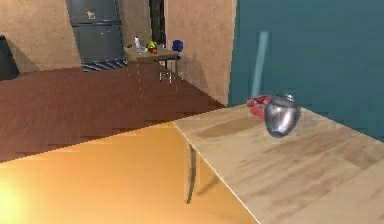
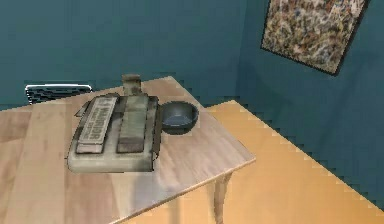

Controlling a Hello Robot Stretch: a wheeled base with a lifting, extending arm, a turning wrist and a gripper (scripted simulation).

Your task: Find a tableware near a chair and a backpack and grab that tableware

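Bowl (image 2: 178, 118), dark and round, sits on the tabletop (image 2: 40, 150) right beside the flat backpack (image 2: 118, 130). I cannot tell how the gripper is.

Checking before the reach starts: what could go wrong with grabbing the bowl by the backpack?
1. The dark bowl sits close beside the backpack, so a reach might catch the backpack instead.
2. The bowl is near the edge of the table, so a nudge could push it off.
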